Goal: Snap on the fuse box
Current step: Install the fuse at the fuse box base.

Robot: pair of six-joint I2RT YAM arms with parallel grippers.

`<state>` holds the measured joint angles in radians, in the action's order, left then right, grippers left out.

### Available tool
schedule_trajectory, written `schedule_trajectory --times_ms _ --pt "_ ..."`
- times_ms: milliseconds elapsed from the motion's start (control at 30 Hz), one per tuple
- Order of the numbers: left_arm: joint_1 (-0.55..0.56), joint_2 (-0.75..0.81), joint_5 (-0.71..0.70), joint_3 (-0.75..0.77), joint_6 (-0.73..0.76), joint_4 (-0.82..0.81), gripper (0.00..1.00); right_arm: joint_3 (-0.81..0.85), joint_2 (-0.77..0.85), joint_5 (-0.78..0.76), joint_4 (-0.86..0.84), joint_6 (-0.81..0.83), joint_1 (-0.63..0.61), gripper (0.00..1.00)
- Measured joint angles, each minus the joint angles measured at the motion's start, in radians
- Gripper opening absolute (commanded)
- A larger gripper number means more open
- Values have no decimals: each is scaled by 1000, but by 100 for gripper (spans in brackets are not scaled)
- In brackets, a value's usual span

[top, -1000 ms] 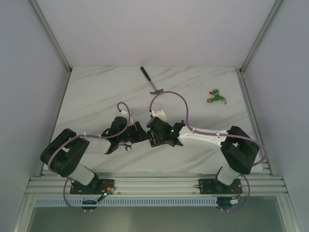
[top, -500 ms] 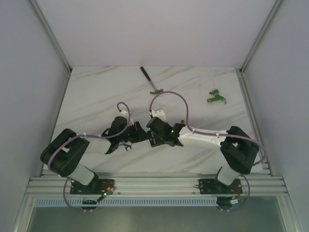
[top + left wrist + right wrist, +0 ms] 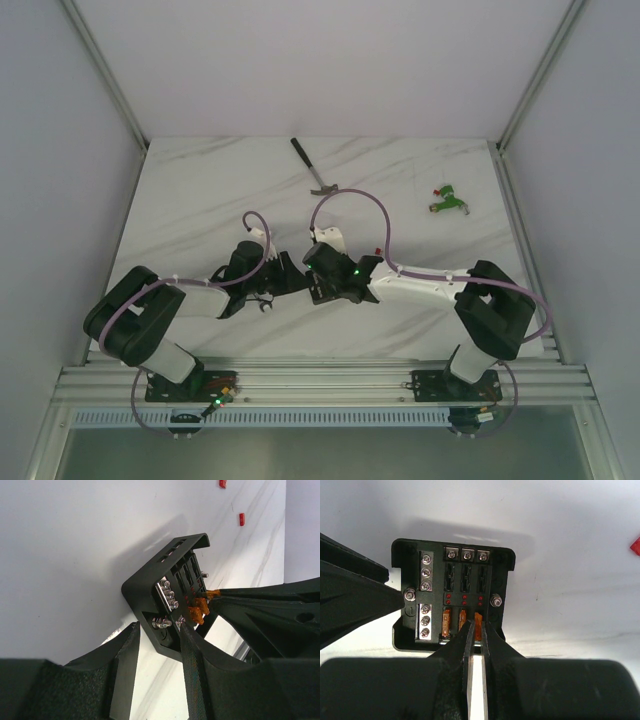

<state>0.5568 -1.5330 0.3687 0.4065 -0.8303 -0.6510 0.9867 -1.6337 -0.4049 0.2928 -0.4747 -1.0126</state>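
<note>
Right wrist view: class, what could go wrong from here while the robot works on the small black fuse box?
1. The right pincer pinches only the top edge of an orange blade fuse in the small square black plastic fuse box. The fuse might slip or seat crooked.
2. The left pincer is part open at one edge of the box, not gripping it, so pushing down could tilt or shift it.

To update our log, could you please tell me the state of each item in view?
fuse box: uncovered, one row filled, other row empty.
left hand: part open at the fuse box's edge.
right hand: pinching the end orange fuse.
wrench: lying loose, untouched.
connector: lying loose, untouched.
</note>
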Motion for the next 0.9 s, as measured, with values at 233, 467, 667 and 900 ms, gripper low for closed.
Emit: schedule_trajectory --times_ms 233,467,667,900 --pt "0 0 0 0 0 0 47 -3 3 -3 0 -12 0 0" --pt "0 0 0 0 0 0 47 -4 4 -4 0 -20 0 0" --pt "0 0 0 0 0 0 47 -16 18 -8 9 -29 0 0" --pt "0 0 0 0 0 0 47 -21 23 -14 12 -37 0 0"
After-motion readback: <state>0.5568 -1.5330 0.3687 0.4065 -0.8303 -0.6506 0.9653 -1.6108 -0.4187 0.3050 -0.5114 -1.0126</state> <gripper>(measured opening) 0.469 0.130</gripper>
